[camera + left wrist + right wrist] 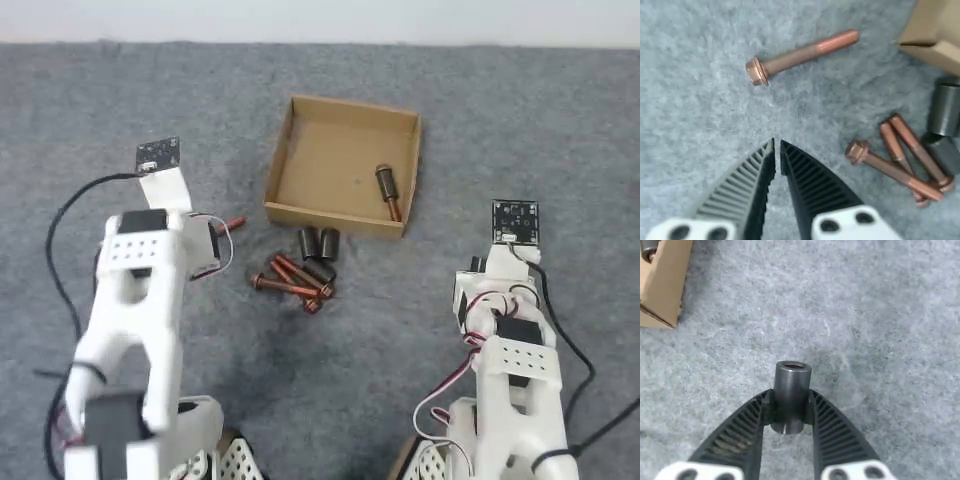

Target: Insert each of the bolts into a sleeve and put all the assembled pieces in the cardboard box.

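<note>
Right gripper [790,396] clamps a dark sleeve [793,381]; left gripper [777,145], seemingly closed and empty, hangs near a lone copper bolt [800,52].

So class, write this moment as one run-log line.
left pincer: shut, empty | right pincer: shut on sleeve | cardboard box: one assembled piece inside | lone bolt: near left pincer
</note>
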Controlling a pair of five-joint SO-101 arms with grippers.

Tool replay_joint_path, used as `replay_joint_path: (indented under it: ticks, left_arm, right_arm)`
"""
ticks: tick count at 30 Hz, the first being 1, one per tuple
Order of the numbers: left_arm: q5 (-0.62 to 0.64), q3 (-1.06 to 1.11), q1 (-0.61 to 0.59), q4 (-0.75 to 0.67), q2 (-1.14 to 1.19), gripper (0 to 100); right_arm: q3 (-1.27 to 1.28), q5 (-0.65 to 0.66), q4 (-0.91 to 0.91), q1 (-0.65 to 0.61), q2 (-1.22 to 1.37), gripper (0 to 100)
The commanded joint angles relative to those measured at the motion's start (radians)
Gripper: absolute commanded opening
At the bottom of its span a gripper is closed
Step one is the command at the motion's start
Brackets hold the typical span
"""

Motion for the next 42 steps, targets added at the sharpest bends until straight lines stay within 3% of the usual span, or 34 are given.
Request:
replay_joint_path:
  ticks: [1,14,30,34,42]
  left_arm:
    - [0.041,-0.087,-0.034,-0.071,0.132,1]
    - [0.049,-0.343,-0.114,-0.209,0.496,1]
    - [0.055,-0.774,-0.06,-0.161,0.72,1]
    - [0.161,-0.846,-0.026,-0.153,0.775,1]
    - [0.216,-0.874,0.051,0.026,0.703,1]
  right_arm:
    - [-0.012,0.021,-0.024,0.013,-0.041,0.6]
    - [-0.012,0.021,-0.024,0.015,-0.041,0.6]
    - [-0.014,0.021,-0.024,0.013,-0.041,0.7]
    - [-0.015,0.021,-0.024,0.013,-0.041,0.7]
    - [-0.014,0.071,-0.025,0.012,-0.041,0.7]
